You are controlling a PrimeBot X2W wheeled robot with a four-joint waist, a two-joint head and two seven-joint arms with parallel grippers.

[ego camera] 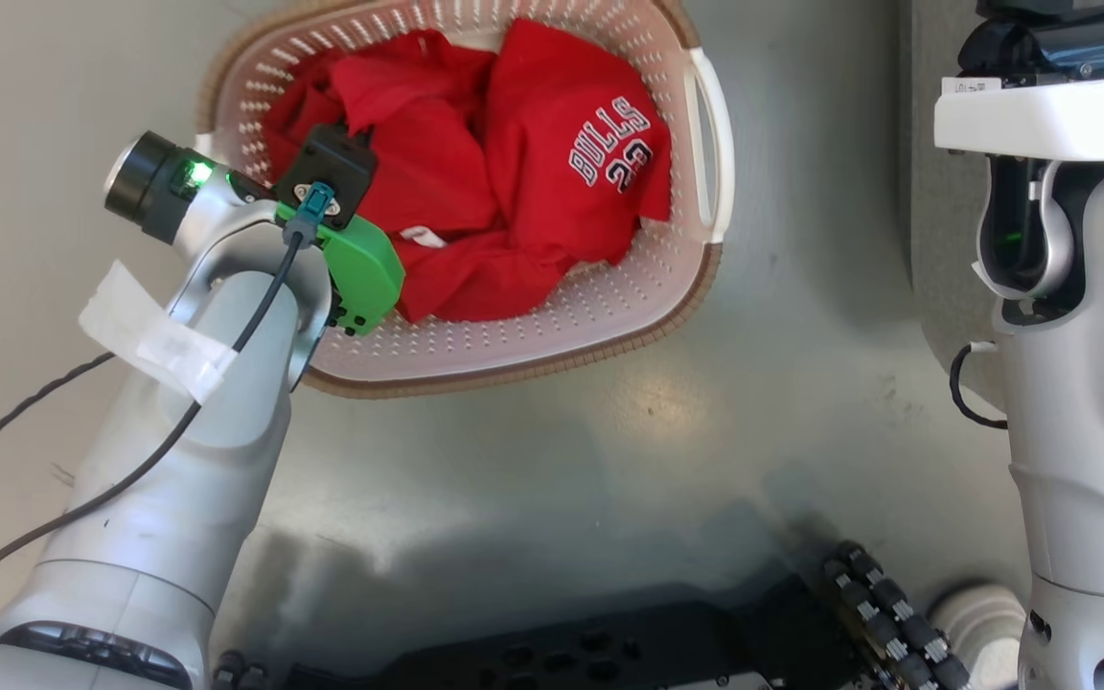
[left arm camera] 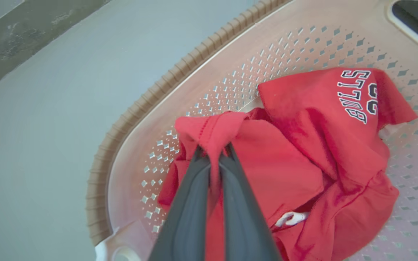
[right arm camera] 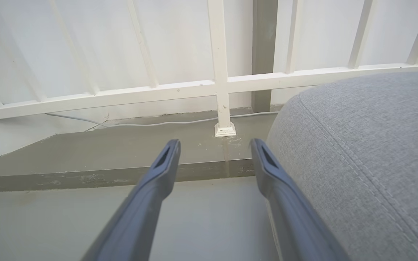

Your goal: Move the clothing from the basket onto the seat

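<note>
Red clothing point(ego camera: 514, 182) lay heaped inside the cream basket point(ego camera: 552, 369), which sat on the grey floor point(ego camera: 667, 450). The white "BULLS" lettering faced up on the piece nearest the basket's right-hand handle. The left gripper point(left arm camera: 213, 152) was down in the heap near the other end of the basket. Its two dark fingers point(left arm camera: 191, 203) were pinched tight on a raised fold of the red cloth, with a strip of it running down between them. The rest of the clothing lay slack against the perforated bottom and wall. Off to the right, the right gripper point(right arm camera: 214, 145) hung well above the floor with its fingers spread wide apart, just beside the rounded, stitched edge of the grey seat point(right arm camera: 368, 152). A white railing point(right arm camera: 220, 87) stood behind it, a thin cable point(right arm camera: 151, 124) trailing along its foot.
</note>
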